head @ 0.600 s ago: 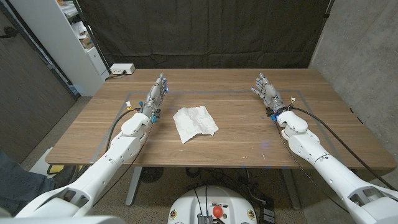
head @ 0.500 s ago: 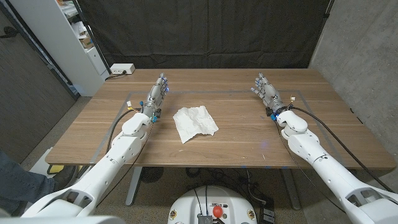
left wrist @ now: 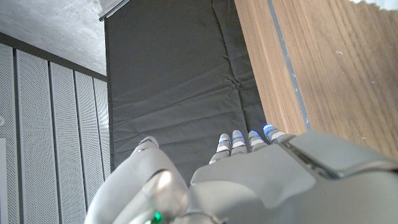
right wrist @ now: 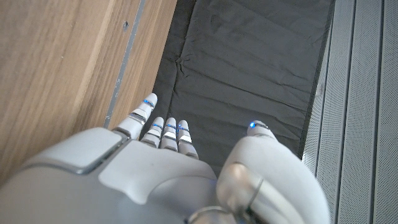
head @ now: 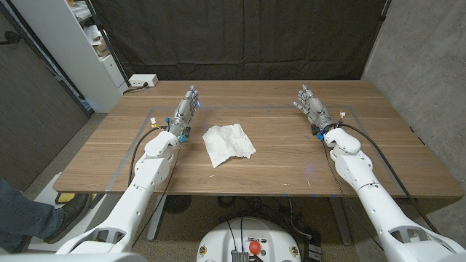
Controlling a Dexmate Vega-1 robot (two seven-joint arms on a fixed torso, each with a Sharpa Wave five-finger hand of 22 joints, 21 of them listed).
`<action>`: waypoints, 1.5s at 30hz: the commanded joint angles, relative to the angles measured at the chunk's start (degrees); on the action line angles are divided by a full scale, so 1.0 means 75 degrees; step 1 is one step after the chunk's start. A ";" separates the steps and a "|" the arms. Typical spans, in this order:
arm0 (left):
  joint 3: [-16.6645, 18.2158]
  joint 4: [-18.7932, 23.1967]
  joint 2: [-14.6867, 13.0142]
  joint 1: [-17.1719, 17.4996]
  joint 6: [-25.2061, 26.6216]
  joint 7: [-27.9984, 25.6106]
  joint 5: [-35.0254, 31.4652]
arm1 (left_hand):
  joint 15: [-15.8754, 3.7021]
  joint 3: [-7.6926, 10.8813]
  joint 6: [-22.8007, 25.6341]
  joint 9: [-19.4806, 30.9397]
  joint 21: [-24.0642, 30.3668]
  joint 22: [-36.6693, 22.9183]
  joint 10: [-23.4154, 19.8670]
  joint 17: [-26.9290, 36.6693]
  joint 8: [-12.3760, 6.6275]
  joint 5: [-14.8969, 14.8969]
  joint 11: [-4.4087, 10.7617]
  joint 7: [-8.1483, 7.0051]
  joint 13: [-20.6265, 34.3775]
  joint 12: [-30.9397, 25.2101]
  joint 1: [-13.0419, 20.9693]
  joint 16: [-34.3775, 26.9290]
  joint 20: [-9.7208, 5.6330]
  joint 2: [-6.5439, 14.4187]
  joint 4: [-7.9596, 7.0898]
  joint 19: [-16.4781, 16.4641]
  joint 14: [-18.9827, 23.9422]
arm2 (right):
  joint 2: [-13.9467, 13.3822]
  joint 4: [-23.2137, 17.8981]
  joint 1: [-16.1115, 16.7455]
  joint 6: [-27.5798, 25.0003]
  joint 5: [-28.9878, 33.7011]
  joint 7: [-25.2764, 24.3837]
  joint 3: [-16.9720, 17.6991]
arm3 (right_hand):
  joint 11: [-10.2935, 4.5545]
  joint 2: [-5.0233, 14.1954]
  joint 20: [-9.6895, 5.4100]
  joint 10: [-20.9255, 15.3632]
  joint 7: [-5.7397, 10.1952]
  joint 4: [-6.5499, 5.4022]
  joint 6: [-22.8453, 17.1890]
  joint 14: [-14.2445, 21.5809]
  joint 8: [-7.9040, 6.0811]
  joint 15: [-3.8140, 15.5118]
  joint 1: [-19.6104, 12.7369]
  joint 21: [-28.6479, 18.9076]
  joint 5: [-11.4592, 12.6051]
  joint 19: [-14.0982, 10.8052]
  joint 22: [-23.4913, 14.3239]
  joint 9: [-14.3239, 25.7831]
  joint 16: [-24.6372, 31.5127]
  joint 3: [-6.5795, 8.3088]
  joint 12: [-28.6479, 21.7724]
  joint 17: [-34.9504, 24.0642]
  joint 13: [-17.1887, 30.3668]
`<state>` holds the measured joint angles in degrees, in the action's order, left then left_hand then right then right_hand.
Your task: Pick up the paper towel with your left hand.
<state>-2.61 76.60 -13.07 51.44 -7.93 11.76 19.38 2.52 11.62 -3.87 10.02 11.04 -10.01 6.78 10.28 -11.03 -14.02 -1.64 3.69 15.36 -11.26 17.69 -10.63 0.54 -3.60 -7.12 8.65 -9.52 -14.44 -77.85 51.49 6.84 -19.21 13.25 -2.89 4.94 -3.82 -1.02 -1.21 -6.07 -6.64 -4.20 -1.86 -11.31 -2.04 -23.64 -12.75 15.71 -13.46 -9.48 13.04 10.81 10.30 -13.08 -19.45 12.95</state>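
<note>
Lying crumpled mid-bench, paper towel sits untouched just beside the left robot hand | left robot hand empty, fingers extended, holding nothing | right robot hand likewise empty, well apart | advice: swing left robot hand over towel, descend onto a raised fold, pinch before lifting off bench.

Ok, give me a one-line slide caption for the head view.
Crumpled paper towel on the table, between the open left hand and right hand.
</note>
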 commanded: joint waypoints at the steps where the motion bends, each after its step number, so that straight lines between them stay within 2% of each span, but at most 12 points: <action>1: 0.0848 0.0299 0.0679 0.0145 0.0481 0.0598 -0.1066 | 0.0065 0.0094 0.0050 0.0018 0.0027 -0.0029 -0.0074 0.0019 -0.0036 -0.0033 -0.0014 0.0013 -0.0022 -0.0080 0.0055 -0.0057 0.0062 0.0093 0.0028 0.0003 0.0056 | 0.0976 0.0053 -0.0001 -0.0261 0.1085 0.0592 0.0949 | 0.0053 0.0088 0.0019 0.0015 -0.0020 0.0004 -0.0255 -0.0021 -0.0106 -0.0061 -0.0043 0.0052 0.0081 -0.0008 -0.0037 -0.0027 0.0037 0.0059 0.0074 0.0020 -0.0035; 12: 0.1249 0.0309 0.0780 0.0126 0.0473 0.0927 -0.1378 | 0.0080 0.0151 0.0123 0.0020 0.0030 -0.0029 -0.0143 0.0017 -0.0042 -0.0004 -0.0005 0.0004 -0.0093 -0.0102 0.0128 -0.0063 0.0122 0.0221 0.0072 -0.0003 0.0113 | 0.1401 0.0089 -0.0082 -0.0254 0.1529 0.0721 0.1229 | 0.0050 0.0111 0.0022 0.0036 0.0043 0.0016 0.0003 -0.0055 0.0009 -0.0071 -0.0028 0.0099 0.0101 0.0011 -0.0039 -0.0071 0.0033 0.0039 0.0127 0.0084 -0.0096; 21: 0.1439 0.0349 0.0780 0.0160 0.0290 0.1130 -0.1524 | 0.0072 0.0172 0.0129 0.0021 0.0021 -0.0029 -0.0150 0.0016 -0.0034 0.0014 0.0003 -0.0004 -0.0124 -0.0101 0.0160 -0.0060 0.0150 0.0267 0.0095 0.0021 0.0126 | 0.1658 0.0130 -0.0122 -0.0178 0.1704 0.0724 0.1336 | 0.0036 0.0128 0.0027 0.0068 0.0046 0.0027 0.0047 -0.0079 0.0024 -0.0068 -0.0032 0.0128 0.0111 0.0045 -0.0039 -0.0092 0.0029 0.0036 0.0156 0.0113 -0.0121; 23: 0.1489 0.0354 0.0769 0.0186 0.0228 0.1211 -0.1510 | 0.0072 0.0177 0.0134 0.0021 0.0020 -0.0029 -0.0150 0.0015 -0.0033 0.0018 0.0006 -0.0005 -0.0132 -0.0100 0.0168 -0.0058 0.0152 0.0278 0.0100 0.0027 0.0126 | 0.1725 0.0124 -0.0120 -0.0140 0.1735 0.0690 0.1345 | 0.0035 0.0175 0.0032 0.0070 0.0043 0.0039 0.0054 -0.0080 0.0025 -0.0068 -0.0062 0.0134 0.0118 0.0050 -0.0039 -0.0100 0.0031 0.0060 0.0163 0.0124 -0.0130; 24: 0.1498 0.0353 0.0778 0.0184 0.0228 0.1220 -0.1519 | 0.0072 0.0179 0.0139 0.0022 0.0019 -0.0029 -0.0150 0.0015 -0.0034 0.0021 0.0001 -0.0005 -0.0136 -0.0100 0.0171 -0.0058 0.0154 0.0283 0.0103 0.0029 0.0128 | 0.1734 0.0124 -0.0121 -0.0140 0.1746 0.0697 0.1354 | 0.0031 0.0247 0.0036 0.0068 0.0047 0.0059 0.0056 -0.0089 0.0022 -0.0065 -0.0112 0.0141 0.0123 0.0052 -0.0039 -0.0109 0.0032 0.0101 0.0169 0.0138 -0.0141; 25: 0.1520 0.0361 0.0779 0.0193 0.0220 0.1249 -0.1510 | 0.0067 0.0182 0.0146 0.0022 0.0018 -0.0030 -0.0149 0.0015 -0.0035 0.0023 0.0003 -0.0009 -0.0140 -0.0099 0.0175 -0.0061 0.0160 0.0287 0.0106 0.0031 0.0139 | 0.1753 0.0123 -0.0120 -0.0129 0.1756 0.0693 0.1361 | 0.0041 0.0431 0.0039 0.0063 0.0046 0.0127 0.0061 -0.0091 0.0014 -0.0070 -0.0260 0.0156 0.0123 0.0049 -0.0039 -0.0133 0.0039 0.0215 0.0183 0.0177 -0.0168; 27: 0.1567 0.0378 0.0762 0.0217 0.0146 0.1334 -0.1489 | 0.0064 0.0186 0.0158 0.0022 0.0018 -0.0030 -0.0154 0.0015 -0.0037 0.0029 0.0016 -0.0014 -0.0148 -0.0101 0.0182 -0.0061 0.0158 0.0297 0.0112 0.0034 0.0144 | 0.1804 0.0079 -0.0109 -0.0116 0.1805 0.0635 0.1357 | 0.0041 0.0532 0.0037 0.0070 0.0045 0.0185 0.0064 -0.0099 0.0011 -0.0071 -0.0367 0.0167 0.0116 0.0053 -0.0038 -0.0149 0.0040 0.0285 0.0197 0.0208 -0.0184; 30: 0.1614 0.0440 0.0752 0.0264 0.0057 0.1406 -0.1490 | 0.0065 0.0191 0.0164 0.0022 0.0016 -0.0030 -0.0157 0.0015 -0.0036 0.0035 0.0028 -0.0013 -0.0158 -0.0101 0.0191 -0.0062 0.0161 0.0308 0.0119 0.0041 0.0152 | 0.1842 0.0020 -0.0087 -0.0103 0.1863 0.0587 0.1359 | 0.0041 0.0570 0.0034 0.0067 0.0048 0.0223 0.0067 -0.0105 0.0009 -0.0074 -0.0428 0.0177 0.0110 0.0062 -0.0037 -0.0158 0.0038 0.0318 0.0201 0.0228 -0.0194; 45: 0.1746 0.0918 0.0669 0.0628 -0.0218 0.1819 -0.1441 | 0.0059 0.0211 0.0204 0.0023 0.0008 -0.0032 -0.0188 0.0013 -0.0034 0.0072 -0.0001 -0.0004 -0.0209 -0.0108 0.0230 -0.0056 0.0180 0.0357 0.0156 0.0076 0.0172 | 0.1983 -0.0090 0.0022 0.0018 0.1921 0.0465 0.1391 | 0.0011 0.0433 0.0040 0.0068 0.0090 0.0283 -0.0017 -0.0110 -0.0022 -0.0064 -0.0413 0.0199 0.0061 0.0080 -0.0037 -0.0185 0.0042 0.0237 0.0216 0.0289 -0.0219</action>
<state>9.56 81.45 -7.65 54.46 -7.85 23.26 8.39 3.04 12.96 -2.74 10.01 11.04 -10.00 5.45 10.26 -11.03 -13.55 -1.74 3.58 13.83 -11.65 19.34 -10.84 1.56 -1.33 -6.08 8.83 -8.56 -0.55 -77.98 51.14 6.24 -5.29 17.37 7.30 5.02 -0.13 -0.81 -1.11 -5.53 -4.73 -4.08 -2.16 -11.36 -2.34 -26.73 -11.63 16.32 -13.24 -9.47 11.71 10.80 12.19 -11.64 -17.27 11.18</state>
